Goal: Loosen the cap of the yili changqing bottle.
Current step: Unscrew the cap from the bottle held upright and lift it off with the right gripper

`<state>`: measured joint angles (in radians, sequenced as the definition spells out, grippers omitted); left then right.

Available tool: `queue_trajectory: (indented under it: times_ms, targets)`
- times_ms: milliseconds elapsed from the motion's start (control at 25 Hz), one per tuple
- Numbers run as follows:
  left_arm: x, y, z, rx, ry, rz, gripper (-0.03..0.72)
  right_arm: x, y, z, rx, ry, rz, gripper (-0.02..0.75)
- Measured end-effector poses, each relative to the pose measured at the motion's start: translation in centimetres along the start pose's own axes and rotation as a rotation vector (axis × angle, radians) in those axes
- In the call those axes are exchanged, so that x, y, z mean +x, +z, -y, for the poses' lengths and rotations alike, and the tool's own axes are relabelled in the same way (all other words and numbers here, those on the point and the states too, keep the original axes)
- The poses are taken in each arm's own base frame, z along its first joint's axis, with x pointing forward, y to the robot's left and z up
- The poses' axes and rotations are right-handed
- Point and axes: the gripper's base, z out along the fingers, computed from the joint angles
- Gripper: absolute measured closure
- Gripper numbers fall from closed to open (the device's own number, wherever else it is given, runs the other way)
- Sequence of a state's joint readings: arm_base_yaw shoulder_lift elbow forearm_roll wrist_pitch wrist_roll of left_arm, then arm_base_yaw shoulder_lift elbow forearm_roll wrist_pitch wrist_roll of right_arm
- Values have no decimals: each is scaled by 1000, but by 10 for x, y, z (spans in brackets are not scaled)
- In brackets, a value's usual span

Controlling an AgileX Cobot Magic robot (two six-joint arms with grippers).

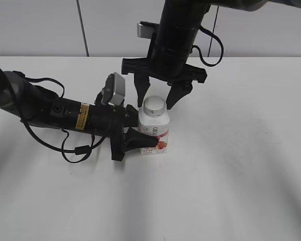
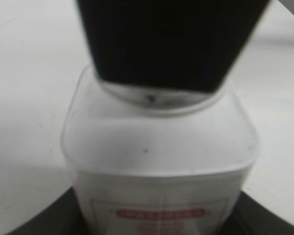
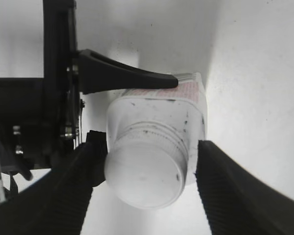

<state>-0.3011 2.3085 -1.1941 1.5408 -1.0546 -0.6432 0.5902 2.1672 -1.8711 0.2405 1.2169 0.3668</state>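
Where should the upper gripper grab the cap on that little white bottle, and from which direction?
Grip the cap by its ribbed side, from straight above. The bottle stands upright, clamped by the left gripper, and the right gripper already straddles the cap, open.

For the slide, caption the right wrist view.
Open right gripper straddles the small white ribbed plastic cap; left gripper clamps the bottle.

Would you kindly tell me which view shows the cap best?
The right wrist view: the cap fills the middle, flat top and ribbed side visible. The exterior view shows it small; the left wrist view hides it behind a dark blur.
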Motion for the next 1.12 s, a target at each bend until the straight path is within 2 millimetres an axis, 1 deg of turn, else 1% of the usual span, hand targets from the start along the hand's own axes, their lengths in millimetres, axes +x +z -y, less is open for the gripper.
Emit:
queue_trajectory:
  times_ms: [120, 360, 560, 720, 880, 1120]
  targets:
    - [0, 0, 0, 0, 0, 0, 321, 2, 4, 2, 7, 3, -15, 239]
    - [0, 0, 0, -1, -1, 1, 321, 3, 6, 2, 4, 5, -24, 317]
    - [0, 0, 0, -4, -2, 1, 322, 3, 6, 2, 4, 2, -23, 334]
    - [0, 0, 0, -4, -2, 1, 322, 3, 6, 2, 4, -42, -24, 335]
    - [0, 0, 0, -4, -2, 1, 322, 3, 6, 2, 2, -172, -24, 335]
    - [0, 0, 0, -3, -2, 0, 322, 3, 6, 2, -2, -576, -24, 339]
